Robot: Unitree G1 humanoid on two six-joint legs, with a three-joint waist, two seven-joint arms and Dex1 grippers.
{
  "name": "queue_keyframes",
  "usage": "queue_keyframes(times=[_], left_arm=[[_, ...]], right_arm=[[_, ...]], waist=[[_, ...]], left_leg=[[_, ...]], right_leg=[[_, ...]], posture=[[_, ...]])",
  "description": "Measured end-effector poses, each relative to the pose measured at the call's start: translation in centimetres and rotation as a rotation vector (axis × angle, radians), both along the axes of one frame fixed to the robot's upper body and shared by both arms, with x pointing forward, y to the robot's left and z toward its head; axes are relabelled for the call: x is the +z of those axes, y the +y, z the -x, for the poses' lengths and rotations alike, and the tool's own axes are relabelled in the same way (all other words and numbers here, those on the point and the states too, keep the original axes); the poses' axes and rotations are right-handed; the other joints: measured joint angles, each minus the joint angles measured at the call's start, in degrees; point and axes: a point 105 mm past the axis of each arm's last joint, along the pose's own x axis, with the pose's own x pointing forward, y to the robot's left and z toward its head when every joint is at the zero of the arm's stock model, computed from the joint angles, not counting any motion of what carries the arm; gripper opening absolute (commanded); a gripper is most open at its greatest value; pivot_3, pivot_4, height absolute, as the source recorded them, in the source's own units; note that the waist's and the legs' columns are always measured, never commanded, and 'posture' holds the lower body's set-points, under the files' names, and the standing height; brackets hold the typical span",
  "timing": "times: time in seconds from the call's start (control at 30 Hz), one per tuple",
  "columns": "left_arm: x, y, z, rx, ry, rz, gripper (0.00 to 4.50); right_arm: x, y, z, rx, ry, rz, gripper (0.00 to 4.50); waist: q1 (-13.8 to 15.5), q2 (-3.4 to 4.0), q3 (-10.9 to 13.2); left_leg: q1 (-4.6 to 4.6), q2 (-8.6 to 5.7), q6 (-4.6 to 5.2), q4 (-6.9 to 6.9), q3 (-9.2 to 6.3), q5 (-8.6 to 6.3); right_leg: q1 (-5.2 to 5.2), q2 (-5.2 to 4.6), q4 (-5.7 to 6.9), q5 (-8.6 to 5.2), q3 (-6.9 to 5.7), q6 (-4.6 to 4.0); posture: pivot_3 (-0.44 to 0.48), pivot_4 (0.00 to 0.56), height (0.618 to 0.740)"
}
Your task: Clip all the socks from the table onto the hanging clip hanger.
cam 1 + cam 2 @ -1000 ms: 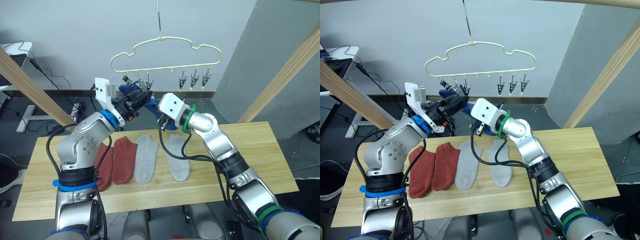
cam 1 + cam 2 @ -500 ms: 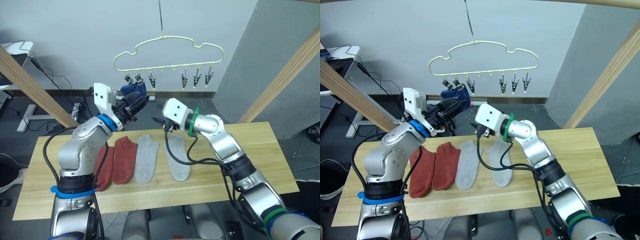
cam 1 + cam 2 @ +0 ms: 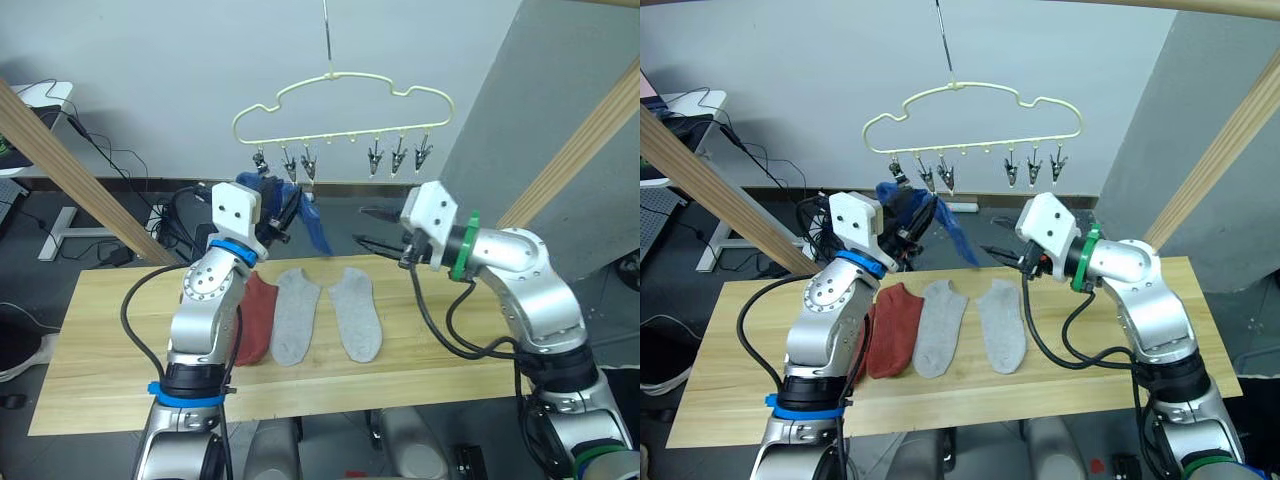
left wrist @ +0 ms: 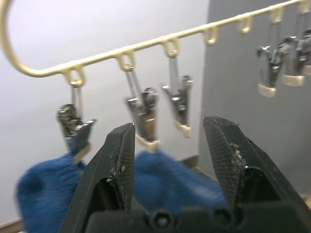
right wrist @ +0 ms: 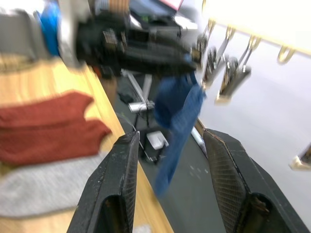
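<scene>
A thin pale yellow cloud-shaped wire clip hanger [image 3: 340, 105] hangs at 12 o'clock above the light wood-plank tabletop [image 3: 480, 330]. Bright blue knit socks [image 3: 300, 212] dangle from its silver clips toward 9 o'clock. The left gripper [image 4: 170, 160], fingers spread and empty, sits just below those clips, with the blue socks behind it. The right gripper [image 3: 372, 226], also spread and empty, hovers at 3 o'clock of the blue socks, apart from them. On the tabletop lie two rust red socks [image 3: 258, 318] and two light grey socks [image 3: 296, 315], side by side.
</scene>
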Motion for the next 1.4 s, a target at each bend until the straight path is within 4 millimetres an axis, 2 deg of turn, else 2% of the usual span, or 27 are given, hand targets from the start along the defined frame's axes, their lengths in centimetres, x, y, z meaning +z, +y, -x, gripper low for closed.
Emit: queue_keyframes(times=[0.1, 0.27, 0.3, 0.4, 0.5, 1.03, 1.4], left_arm=[[-0.2, -0.4, -0.3, 0.023, -0.016, 0.008, 2.44], [0.3, -1.1, -0.8, 0.044, -0.051, 0.027, 2.44], [0.3, -1.1, -0.9, 0.05, -0.056, 0.027, 2.05], [-0.2, -1.0, -1.3, 0.069, -0.04, 0.032, 1.24], [-0.6, -1.3, -1.4, 0.061, -0.025, 0.038, 1.24], [0.3, -3.1, -3.3, 0.031, -0.033, 0.046, 1.24], [-0.4, -3.0, -3.7, 0.057, -0.021, 0.046, 1.24]], right_arm=[[0.7, -0.5, 0.4, -0.008, 0.017, -0.037, 2.12], [0.6, -1.2, 0.2, -0.045, 0.059, -0.065, 2.12], [0.6, -1.3, 0.2, -0.049, 0.061, -0.065, 2.16], [0.5, -1.6, 0.1, -0.067, 0.064, -0.062, 2.16], [0.5, -1.7, 0.1, -0.073, 0.071, -0.069, 2.16], [0.7, -1.9, 0.0, -0.085, 0.073, -0.081, 2.16], [0.8, -2.0, 0.0, -0.088, 0.077, -0.087, 2.16]], waist=[[0.04, 0.0, 0.0], [-0.03, 0.0, 0.0], [-0.04, 0.0, 0.0], [-0.06, -0.01, 0.0], [-0.06, -0.01, 0.01], [-0.17, -0.02, 0.01], [-0.99, -0.02, 0.01]], left_leg=[[-0.01, -0.01, 0.0, 0.03, 0.0, 0.0], [-0.01, -0.01, 0.01, 0.04, 0.01, 0.0], [-0.01, -0.01, 0.01, 0.04, 0.01, 0.0], [-0.01, 0.0, 0.01, 0.04, 0.0, 0.0], [-0.02, 0.0, 0.01, 0.04, 0.01, 0.0], [-0.06, 0.0, 0.01, 0.04, 0.0, 0.0], [-0.08, -0.01, 0.01, 0.04, -0.01, 0.0]], right_leg=[[0.01, 0.0, -0.01, 0.0, -0.01, 0.0], [0.01, 0.02, 0.0, -0.03, 0.01, 0.05], [0.01, 0.02, -0.01, -0.04, 0.0, 0.06], [0.01, 0.04, -0.01, -0.07, 0.0, 0.12], [0.01, 0.04, -0.02, -0.09, 0.0, 0.15], [0.01, 0.05, -0.06, -0.17, -0.02, 0.29], [0.01, 0.05, -0.07, -0.17, -0.02, 0.3]], posture=[[-0.24, 0.295, 0.74], [-0.24, 0.295, 0.74], [-0.24, 0.295, 0.74], [-0.252, 0.297, 0.74], [-0.252, 0.298, 0.74], [-0.266, 0.291, 0.74], [-0.274, 0.284, 0.74]])
